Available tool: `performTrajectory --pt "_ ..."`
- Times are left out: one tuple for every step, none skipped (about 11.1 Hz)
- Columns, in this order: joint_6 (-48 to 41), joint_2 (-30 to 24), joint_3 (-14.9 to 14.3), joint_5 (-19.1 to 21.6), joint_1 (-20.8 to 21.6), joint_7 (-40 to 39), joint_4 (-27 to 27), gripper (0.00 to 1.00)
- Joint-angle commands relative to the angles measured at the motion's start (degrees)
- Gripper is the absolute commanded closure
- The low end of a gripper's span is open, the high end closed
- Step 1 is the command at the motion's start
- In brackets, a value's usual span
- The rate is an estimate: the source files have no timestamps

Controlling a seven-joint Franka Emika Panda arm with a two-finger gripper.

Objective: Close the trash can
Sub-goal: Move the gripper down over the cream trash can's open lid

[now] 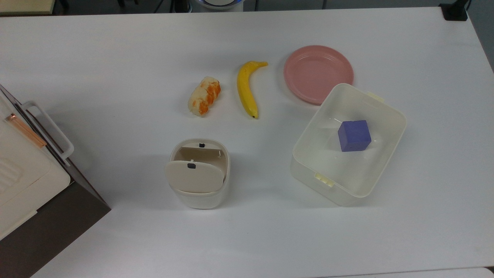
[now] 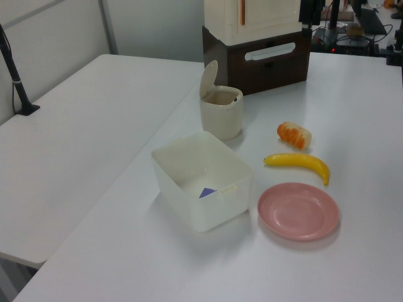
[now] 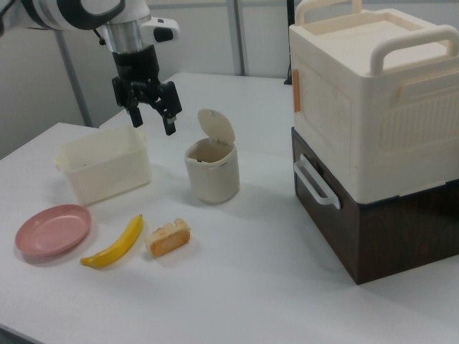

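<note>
The trash can (image 1: 200,195) is a small cream-white bin standing on the white table, with its beige lid (image 1: 195,176) tipped up on its hinge and the inside showing. In the left view the trash can (image 2: 221,116) has its lid (image 2: 209,79) upright at its left. In the right view the trash can (image 3: 211,175) stands mid-table with the lid (image 3: 216,127) raised behind its mouth. My gripper (image 3: 152,120) hangs open and empty in the air, up and to the right view's left of the bin, apart from it.
A translucent tub (image 1: 389,116) holds a purple cube (image 1: 354,135). A pink plate (image 1: 318,73), a banana (image 1: 246,88) and an orange-and-cream food piece (image 1: 204,95) lie in front of the bin. A cream box on a brown cabinet (image 3: 373,136) stands close at the right view's right.
</note>
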Motion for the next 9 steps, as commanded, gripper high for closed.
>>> performTrajectory --pt "0.5 -0.34 -0.05 -3.69 0.96 4.05 -0.37 0.0" --pt "0.5 -0.25 1.43 -5.53 0.96 5.81 -0.1 0.0" --pt "0.33 -0.25 3.53 -8.85 0.96 7.05 -0.02 0.16" --pt "0.24 -0.16 3.81 -9.58 0.87 7.76 -0.01 0.45" --pt "0.33 -0.07 3.99 -9.42 0.96 7.68 -0.1 0.84" --pt "0.5 1.15 4.08 -9.24 1.05 7.94 0.07 1.0" --pt "0.76 2.55 4.34 -9.33 1.05 7.24 0.16 1.0" --pt "1.99 5.44 5.39 -9.41 1.05 6.63 0.68 1.0" --pt "4.35 9.38 6.88 -9.68 0.96 7.14 3.56 1.0"
